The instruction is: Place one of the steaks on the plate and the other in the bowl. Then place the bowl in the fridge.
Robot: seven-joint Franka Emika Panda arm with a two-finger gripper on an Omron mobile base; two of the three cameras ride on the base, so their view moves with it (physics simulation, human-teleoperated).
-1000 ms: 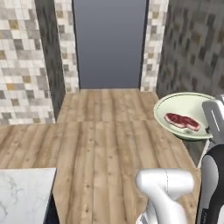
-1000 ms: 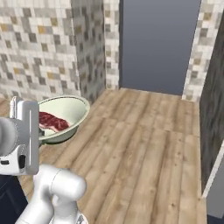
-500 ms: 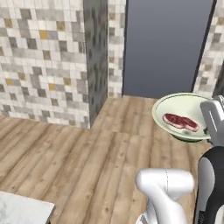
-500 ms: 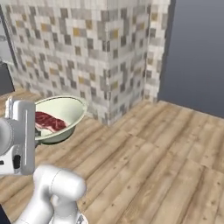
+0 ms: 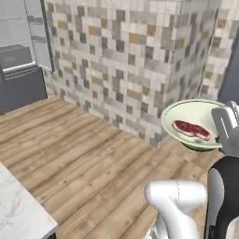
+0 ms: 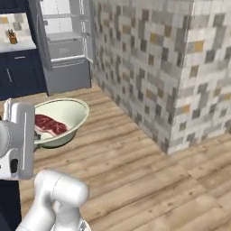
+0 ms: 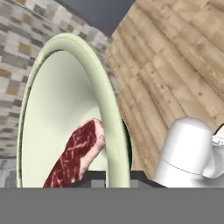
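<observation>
mosaic tile wall point(image 5: 140, 70) beside bowl point(image 5: 191, 114) | open fridge point(image 6: 63, 45) beyond | wood floor point(image 5: 88, 158)

Mosaic-tiled wall corner point(image 5: 140, 70) above wood-plank floor point(image 5: 84, 158); marble counter corner point(image 5: 18, 210); navy cabinets point(image 6: 16, 74) beyond.

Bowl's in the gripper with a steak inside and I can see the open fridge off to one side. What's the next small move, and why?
Probably keep the gripper clamped on the rim of the bowl, hold it level, and turn the base toward the fridge. The steak lies loose in the bowl, the bowl hangs over bare wood floor, and the fridge stands open far off, well out of reach.
</observation>
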